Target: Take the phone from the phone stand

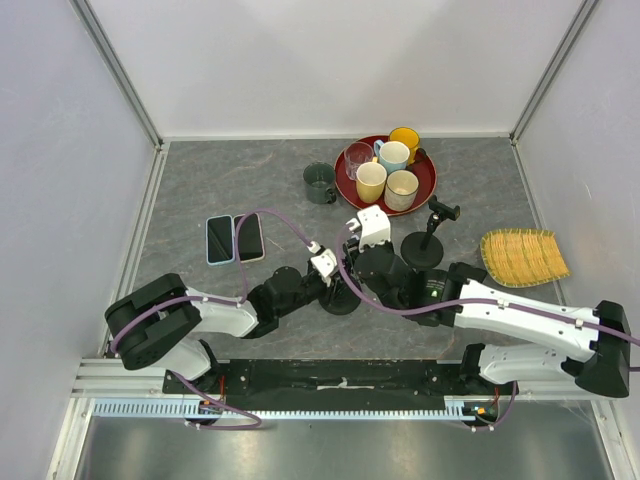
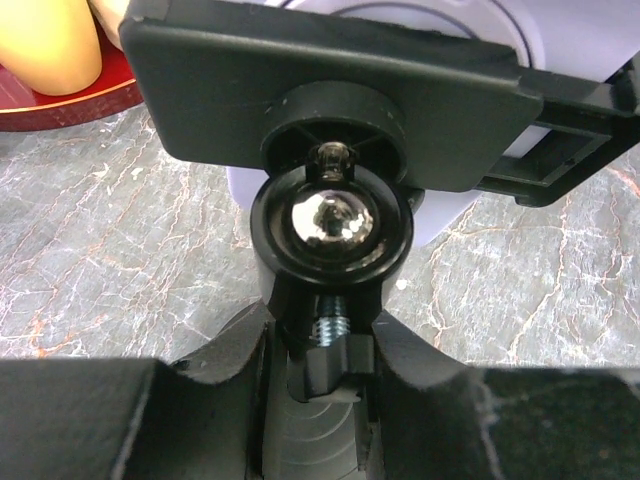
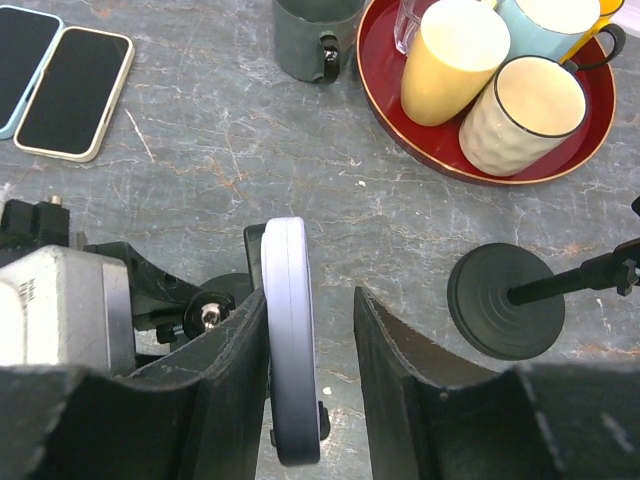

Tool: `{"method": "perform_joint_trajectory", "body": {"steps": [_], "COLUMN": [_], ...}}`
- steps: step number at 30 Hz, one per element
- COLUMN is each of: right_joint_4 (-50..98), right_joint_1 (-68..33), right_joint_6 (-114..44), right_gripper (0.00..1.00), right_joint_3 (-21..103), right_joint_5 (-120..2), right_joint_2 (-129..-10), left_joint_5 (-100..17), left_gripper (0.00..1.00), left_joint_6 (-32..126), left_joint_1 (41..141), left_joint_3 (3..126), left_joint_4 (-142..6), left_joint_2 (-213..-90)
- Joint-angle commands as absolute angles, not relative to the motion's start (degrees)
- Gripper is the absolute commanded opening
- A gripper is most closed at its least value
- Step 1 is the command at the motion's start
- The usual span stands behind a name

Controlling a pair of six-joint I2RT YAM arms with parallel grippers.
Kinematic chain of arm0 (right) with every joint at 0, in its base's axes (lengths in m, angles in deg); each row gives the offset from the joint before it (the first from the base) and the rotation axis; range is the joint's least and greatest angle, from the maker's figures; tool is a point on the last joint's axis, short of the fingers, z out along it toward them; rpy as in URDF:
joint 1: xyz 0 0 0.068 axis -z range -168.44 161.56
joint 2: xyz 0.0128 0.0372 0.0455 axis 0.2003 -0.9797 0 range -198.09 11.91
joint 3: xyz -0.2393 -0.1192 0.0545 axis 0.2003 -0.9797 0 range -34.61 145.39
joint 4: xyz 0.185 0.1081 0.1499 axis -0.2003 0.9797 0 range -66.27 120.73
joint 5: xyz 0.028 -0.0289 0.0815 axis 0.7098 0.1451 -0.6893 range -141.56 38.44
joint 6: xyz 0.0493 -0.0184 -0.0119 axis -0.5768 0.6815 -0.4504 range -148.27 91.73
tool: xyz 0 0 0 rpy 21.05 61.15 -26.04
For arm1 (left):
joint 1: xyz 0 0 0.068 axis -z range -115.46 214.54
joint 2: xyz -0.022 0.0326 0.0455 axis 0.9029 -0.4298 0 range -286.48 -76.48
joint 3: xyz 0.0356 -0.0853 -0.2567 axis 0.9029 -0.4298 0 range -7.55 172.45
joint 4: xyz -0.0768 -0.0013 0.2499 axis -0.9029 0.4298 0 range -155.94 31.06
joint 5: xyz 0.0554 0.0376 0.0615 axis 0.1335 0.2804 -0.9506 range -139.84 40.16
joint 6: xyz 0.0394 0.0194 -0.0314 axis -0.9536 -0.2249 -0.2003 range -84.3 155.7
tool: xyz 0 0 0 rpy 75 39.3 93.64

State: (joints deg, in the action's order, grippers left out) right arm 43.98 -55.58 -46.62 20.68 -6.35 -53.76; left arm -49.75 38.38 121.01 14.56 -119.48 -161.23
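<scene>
Right wrist view: the phone (image 3: 288, 350) sat edge-on between the right tool's (image 3: 310, 296) open fingers, long axis pointing straight ahead, clamped in the stand (image 3: 213, 305). The left tool (image 2: 322, 335) gripped the stand's stem.

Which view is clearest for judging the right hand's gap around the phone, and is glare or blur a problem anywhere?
Right wrist: sharp, evenly lit; the phone sits edge-on with a visible gap to one finger of the right hand. Left wrist: bright glints on the stand's chrome ball, yellow cup behind it soft. Top external: even light, soft shadows, grip too small to judge.
</scene>
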Motion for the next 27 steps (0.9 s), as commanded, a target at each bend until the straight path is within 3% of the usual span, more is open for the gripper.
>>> {"method": "perform_joint_trajectory", "body": {"steps": [1, 8, 11, 14, 18, 27], "right_joint_4": [43.24, 43.16, 43.07, 43.24, 44.12, 47.37], "right_joint_1": [-54.89, -54.36, -54.10, -54.01, -54.01, -54.01], "right_joint_6": [-47.87, -48.30, -48.39, -48.30, -48.74, -49.45], "right_gripper": [0.46, 0.45, 0.40, 0.27, 0.01, 0.00], "right_joint_3": [22.61, 21.82, 21.56, 21.03, 20.33, 20.50], "right_joint_5": [-5.33, -5.94, -6.47, -7.00, -8.40, -15.17], "right_joint_2": [-54.97, -56.46, -56.38, -55.77, -54.36, -53.04], "left_joint_5": [-49.67, -50.97, -51.95, -54.66, -59.15, -72.60], "left_gripper": [0.02, 0.02, 0.02, 0.02, 0.02, 0.02], "left_joint_6": [35.79, 35.79, 36.58, 38.07, 40.27, 45.63], "left_joint_1": [122.38, 122.64, 122.64, 122.64, 122.64, 122.55], "left_joint_3": [14.77, 14.68, 14.51, 14.59, 15.30, 16.88], "left_joint_4": [-124.39, -124.48, -124.56, -124.04, -121.67, -115.78], "left_joint_2": [-160.15, -159.98, -159.80, -159.71, -159.71, -159.45]}}
